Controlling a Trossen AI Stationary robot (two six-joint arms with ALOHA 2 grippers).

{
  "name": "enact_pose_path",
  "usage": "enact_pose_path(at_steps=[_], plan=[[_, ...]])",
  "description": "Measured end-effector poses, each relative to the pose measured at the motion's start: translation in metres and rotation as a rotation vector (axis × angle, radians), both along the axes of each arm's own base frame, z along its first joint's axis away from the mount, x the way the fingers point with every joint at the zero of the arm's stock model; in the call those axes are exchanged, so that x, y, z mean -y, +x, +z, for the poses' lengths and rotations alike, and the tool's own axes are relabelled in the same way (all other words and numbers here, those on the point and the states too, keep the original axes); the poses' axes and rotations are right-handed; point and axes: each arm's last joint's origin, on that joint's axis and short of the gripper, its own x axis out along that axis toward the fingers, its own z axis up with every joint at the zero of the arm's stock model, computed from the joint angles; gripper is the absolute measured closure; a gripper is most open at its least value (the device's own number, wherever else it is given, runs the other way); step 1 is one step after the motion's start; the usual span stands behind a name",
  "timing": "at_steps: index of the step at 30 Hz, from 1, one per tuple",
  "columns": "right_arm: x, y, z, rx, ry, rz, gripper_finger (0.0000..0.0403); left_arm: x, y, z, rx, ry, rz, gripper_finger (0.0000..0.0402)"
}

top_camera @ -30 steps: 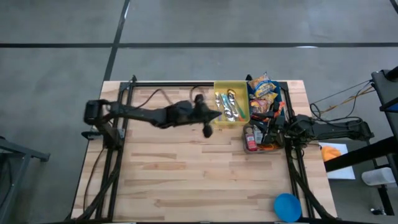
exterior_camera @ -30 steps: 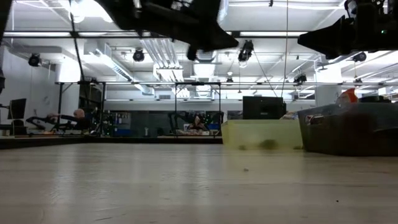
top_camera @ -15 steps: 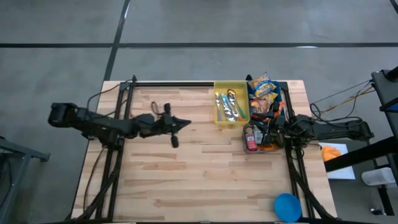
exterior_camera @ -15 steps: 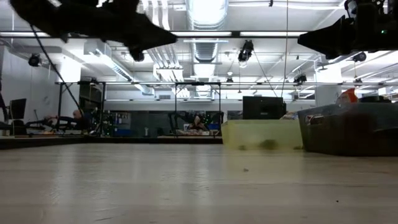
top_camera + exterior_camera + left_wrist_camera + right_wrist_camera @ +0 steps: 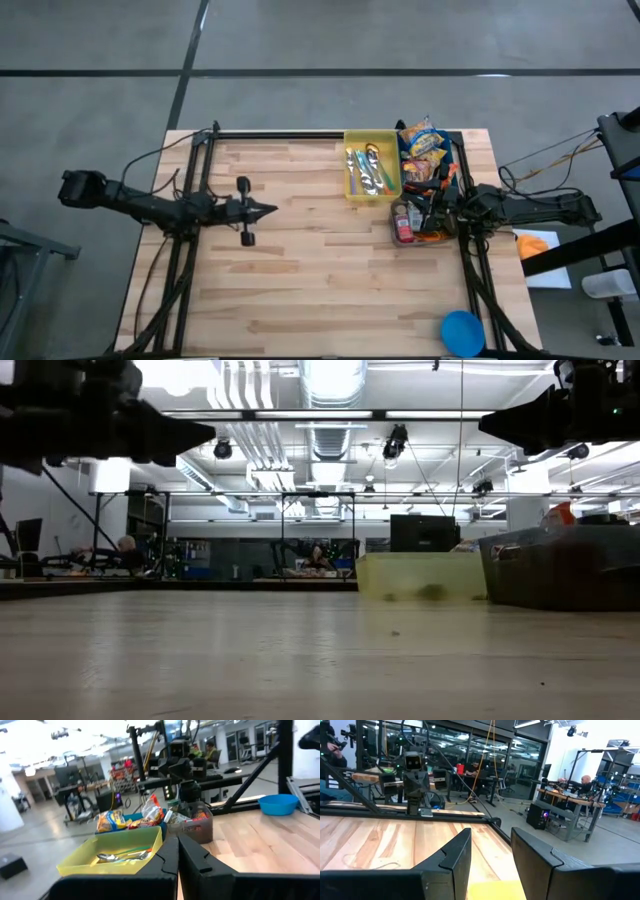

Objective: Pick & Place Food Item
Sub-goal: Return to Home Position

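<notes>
Bright snack bags [image 5: 422,140] stand in a blue bin at the far right, also seen in the left wrist view [image 5: 112,820]. In front of it a grey bin [image 5: 412,232] holds more packets. A yellow bin [image 5: 372,188] beside them holds spoons. My left gripper [image 5: 272,210] hovers level over the table's left half, shut and empty, pointing toward the bins [image 5: 177,840]. My right gripper [image 5: 442,203] hangs above the grey bin, fingers apart [image 5: 490,837], with nothing between them.
A blue bowl [image 5: 461,330] sits at the near right corner. Black frame rails [image 5: 300,135] run along the far edge and down both sides. Bare wood [image 5: 330,270] spreads across the middle and near part of the table.
My left gripper has drawn back from beside the yellow bin toward the table's left edge, sinking a little and levelling out, still shut and empty. The right arm has kept still.
</notes>
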Motion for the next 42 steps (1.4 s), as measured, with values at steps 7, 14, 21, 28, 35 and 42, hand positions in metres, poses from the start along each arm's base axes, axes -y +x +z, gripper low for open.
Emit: enact_pose_path(at_steps=[7, 14, 21, 28, 35, 42], plan=[[0.000, 0.000, 0.000, 0.000, 0.000, 0.000, 0.0266, 0.002, -0.018, -0.011, 0.055, 0.096, -0.090, 0.0401], [0.000, 0.000, 0.000, -0.001, 0.000, 0.000, 0.0266, 0.001, -0.022, -0.011, 0.024, 0.118, -0.060, 0.0401], [0.000, 0.000, 0.000, 0.001, 0.000, 0.000, 0.0266, -0.001, -0.028, -0.008, 0.025, 0.120, -0.019, 0.0401], [0.000, 0.000, 0.000, 0.001, 0.000, 0.000, 0.0266, -0.003, -0.038, -0.007, -0.001, 0.118, 0.030, 0.0401], [0.000, 0.000, 0.000, 0.001, 0.000, 0.000, 0.0266, -0.003, -0.051, -0.007, -0.013, 0.116, 0.024, 0.0401], [0.000, 0.000, 0.000, 0.001, 0.000, 0.000, 0.0266, -0.003, -0.066, -0.010, -0.023, 0.118, -0.003, 0.0401]])
